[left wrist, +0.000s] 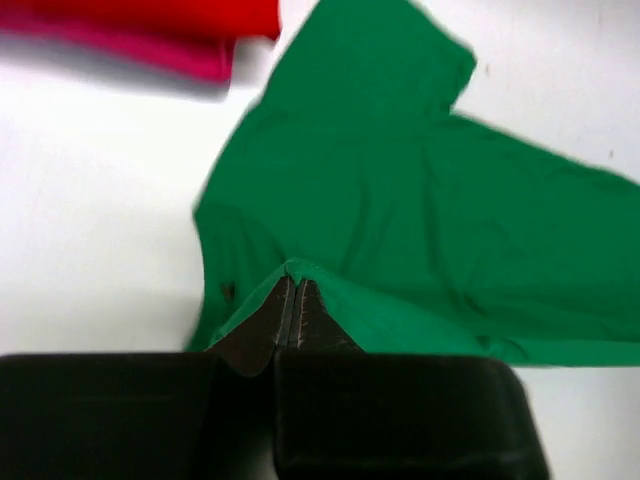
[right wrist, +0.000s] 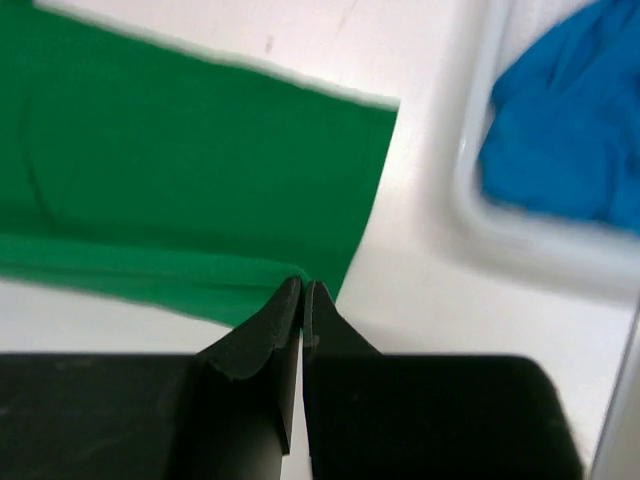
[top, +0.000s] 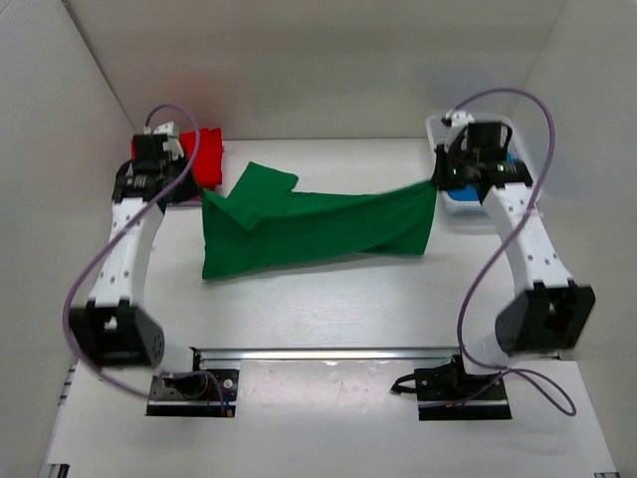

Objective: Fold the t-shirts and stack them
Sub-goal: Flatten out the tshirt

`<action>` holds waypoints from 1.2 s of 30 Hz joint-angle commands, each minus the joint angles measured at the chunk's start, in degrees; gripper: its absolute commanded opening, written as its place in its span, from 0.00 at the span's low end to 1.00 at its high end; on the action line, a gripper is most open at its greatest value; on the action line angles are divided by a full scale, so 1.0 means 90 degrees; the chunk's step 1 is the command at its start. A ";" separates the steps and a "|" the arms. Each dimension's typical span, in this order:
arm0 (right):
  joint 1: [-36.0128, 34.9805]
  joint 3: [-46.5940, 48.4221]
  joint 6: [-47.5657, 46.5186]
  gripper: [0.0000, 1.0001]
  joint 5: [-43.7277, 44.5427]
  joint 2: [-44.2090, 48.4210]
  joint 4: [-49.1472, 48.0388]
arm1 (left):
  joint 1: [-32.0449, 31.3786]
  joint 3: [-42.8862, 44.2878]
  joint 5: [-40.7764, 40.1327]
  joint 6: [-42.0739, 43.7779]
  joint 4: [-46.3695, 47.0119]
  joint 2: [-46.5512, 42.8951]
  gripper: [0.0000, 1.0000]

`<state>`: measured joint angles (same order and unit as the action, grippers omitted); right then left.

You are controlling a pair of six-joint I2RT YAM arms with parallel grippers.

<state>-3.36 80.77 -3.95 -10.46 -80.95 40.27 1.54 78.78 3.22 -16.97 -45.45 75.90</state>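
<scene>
A bright green t-shirt (top: 309,227) is stretched across the middle of the table between both arms. My left gripper (top: 196,191) is shut on its left edge; the left wrist view shows the green cloth (left wrist: 420,200) pinched at the fingertips (left wrist: 292,282). My right gripper (top: 438,181) is shut on the shirt's right corner, and the green cloth (right wrist: 180,190) meets the closed tips (right wrist: 305,288). A folded red t-shirt (top: 206,157) lies behind the left arm, with a pink layer (left wrist: 150,55) under it. A blue t-shirt (right wrist: 570,150) lies in the white basket (top: 468,204).
The white mesh basket stands at the back right, partly under the right arm. White walls close in the table on the left, back and right. A metal rail (top: 328,354) runs along the near edge between the arm bases.
</scene>
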 commanded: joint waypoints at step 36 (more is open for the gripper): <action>0.0109 -0.4608 0.1424 0.00 -0.0244 0.2549 -0.1145 | -0.1049 -0.3919 0.0765 0.0186 0.0656 -0.3999 0.00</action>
<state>-3.16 40.69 4.36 -11.86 -61.10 32.12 -6.17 45.06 10.22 -15.35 -38.61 42.72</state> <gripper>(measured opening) 0.008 0.015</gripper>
